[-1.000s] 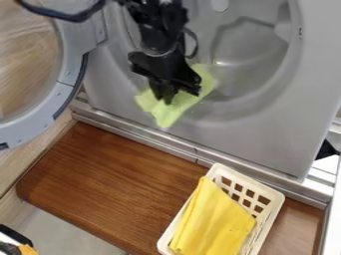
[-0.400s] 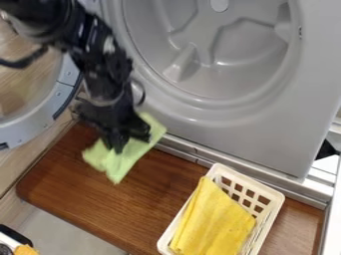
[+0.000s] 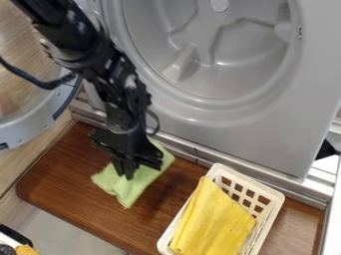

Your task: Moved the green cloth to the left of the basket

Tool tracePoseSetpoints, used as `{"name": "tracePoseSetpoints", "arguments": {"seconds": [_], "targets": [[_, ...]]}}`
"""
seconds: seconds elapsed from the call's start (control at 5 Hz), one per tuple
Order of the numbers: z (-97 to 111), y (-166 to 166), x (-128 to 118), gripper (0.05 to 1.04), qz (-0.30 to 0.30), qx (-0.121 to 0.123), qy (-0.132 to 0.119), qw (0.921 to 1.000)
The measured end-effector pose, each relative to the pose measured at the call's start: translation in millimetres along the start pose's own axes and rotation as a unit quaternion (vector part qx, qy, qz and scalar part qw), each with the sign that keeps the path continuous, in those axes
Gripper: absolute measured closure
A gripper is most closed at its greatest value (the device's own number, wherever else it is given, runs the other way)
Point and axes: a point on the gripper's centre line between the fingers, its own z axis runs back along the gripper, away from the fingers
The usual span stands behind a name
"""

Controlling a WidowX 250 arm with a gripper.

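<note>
My gripper (image 3: 128, 174) points down over the brown wooden board, left of the basket, and is shut on the green cloth. The light green cloth (image 3: 126, 190) spreads out on both sides below the gripper, its upper right part passing behind the fingers. Whether its lower edge touches the board, I cannot tell. A white plastic basket (image 3: 269, 195) with square holes stands on the board at the lower right. Inside it lies a folded yellow cloth (image 3: 216, 219).
The grey machine (image 3: 266, 144) with its round drum opening rises behind the board. Its open round door (image 3: 50, 112) is at the left. Metal rails run along the board's back edge. The wooden board (image 3: 80, 194) reaches left of the basket.
The gripper has carried the green cloth out of the drum opening, down and left over the board, then slightly right and lower. The basket and yellow cloth have stayed put.
</note>
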Motion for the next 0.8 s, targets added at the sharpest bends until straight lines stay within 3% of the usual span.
{"name": "tracePoseSetpoints", "arguments": {"seconds": [0.2,0.6,0.8], "targets": [[-0.8,-6.3,2.0,0.869,-0.006,-0.002,-0.005,1.0000],[4.7,-17.6,4.7,0.290,-0.027,-0.014,-0.009,0.9995],[10.4,-20.4,7.6,0.075,-0.029,-0.023,-0.011,0.9993]]}}
